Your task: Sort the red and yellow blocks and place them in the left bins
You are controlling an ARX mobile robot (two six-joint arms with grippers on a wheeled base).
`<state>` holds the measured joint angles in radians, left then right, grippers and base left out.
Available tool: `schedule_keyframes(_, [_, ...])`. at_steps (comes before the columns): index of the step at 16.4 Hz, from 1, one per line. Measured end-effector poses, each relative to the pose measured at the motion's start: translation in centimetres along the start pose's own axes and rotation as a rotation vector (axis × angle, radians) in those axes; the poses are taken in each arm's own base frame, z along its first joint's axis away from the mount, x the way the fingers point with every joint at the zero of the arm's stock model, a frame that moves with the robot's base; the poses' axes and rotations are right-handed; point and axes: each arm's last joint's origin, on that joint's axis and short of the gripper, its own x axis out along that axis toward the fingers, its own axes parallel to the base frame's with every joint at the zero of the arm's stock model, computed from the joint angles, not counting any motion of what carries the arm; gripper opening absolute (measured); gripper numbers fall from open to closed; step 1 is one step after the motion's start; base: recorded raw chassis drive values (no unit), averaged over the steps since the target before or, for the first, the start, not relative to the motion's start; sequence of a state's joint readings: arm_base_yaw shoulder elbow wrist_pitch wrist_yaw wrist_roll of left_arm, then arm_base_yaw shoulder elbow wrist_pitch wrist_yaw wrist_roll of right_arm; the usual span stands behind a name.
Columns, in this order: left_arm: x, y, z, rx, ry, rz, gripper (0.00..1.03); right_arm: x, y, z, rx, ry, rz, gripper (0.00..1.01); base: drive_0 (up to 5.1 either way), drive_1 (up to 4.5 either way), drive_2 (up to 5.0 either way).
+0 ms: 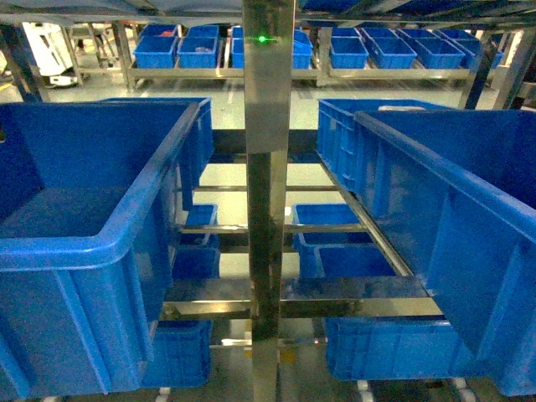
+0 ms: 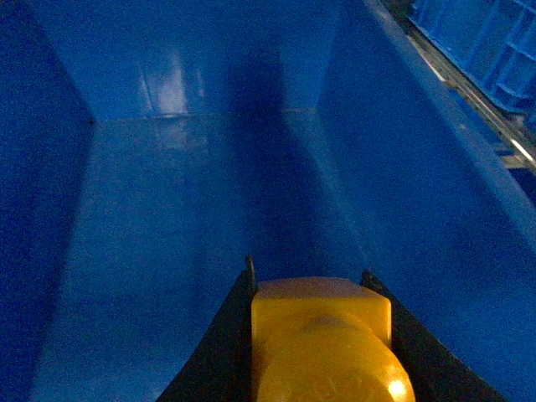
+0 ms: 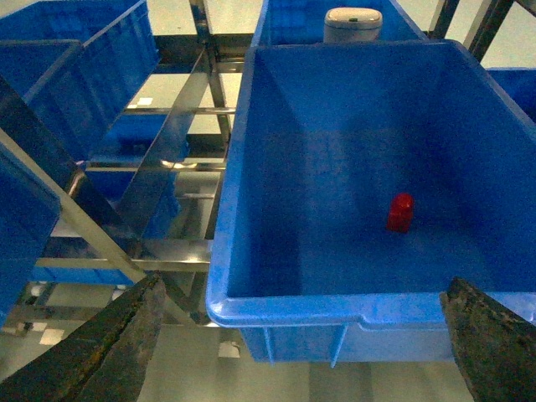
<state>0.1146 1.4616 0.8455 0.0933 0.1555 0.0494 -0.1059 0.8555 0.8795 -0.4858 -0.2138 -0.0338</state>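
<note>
Yellow block (image 2: 322, 343) cut off by bottom edge, studs unclear.

Two toy bricks show: one yellow block (image 2: 322, 343) in the left wrist view and one small red block (image 3: 400, 213) in the right wrist view. The head view shows two large blue crates up front, one left (image 1: 100, 243) and one right (image 1: 452, 209), with two more behind them. On the far shelf (image 1: 301, 74) stand about eight small blue trays.
</note>
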Motion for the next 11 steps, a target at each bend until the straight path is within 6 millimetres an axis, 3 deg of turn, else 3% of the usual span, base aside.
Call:
schedule_keyframes(4, [5.4, 0.8, 0.8, 0.128, -0.043, 0.044, 0.26, 0.0, 0.0, 0.0, 0.0, 0.0, 0.0, 0.98, 0.0, 0.0, 0.0])
schedule_keyframes(7, [10.6, 1.4, -0.9, 0.275, -0.009, 0.078, 0.26, 0.0, 0.0, 0.0, 0.0, 0.0, 0.0, 0.98, 0.0, 0.0, 0.0])
schedule_keyframes(9, [11.9, 2.2, -2.7, 0.295, 0.063, 0.061, 0.26, 0.0, 0.0, 0.0, 0.0, 0.0, 0.0, 0.98, 0.0, 0.0, 0.0])
schedule_keyframes(10, [11.8, 2.6, -2.5, 0.288, 0.068, 0.059, 0.3, 0.0, 0.0, 0.0, 0.0, 0.0, 0.0, 0.98, 0.0, 0.0, 0.0])
schedule_keyframes(11, [11.4, 3.0, -2.0, 0.284, 0.057, 0.066, 0.44, 0.0, 0.0, 0.0, 0.0, 0.0, 0.0, 0.98, 0.0, 0.0, 0.0])
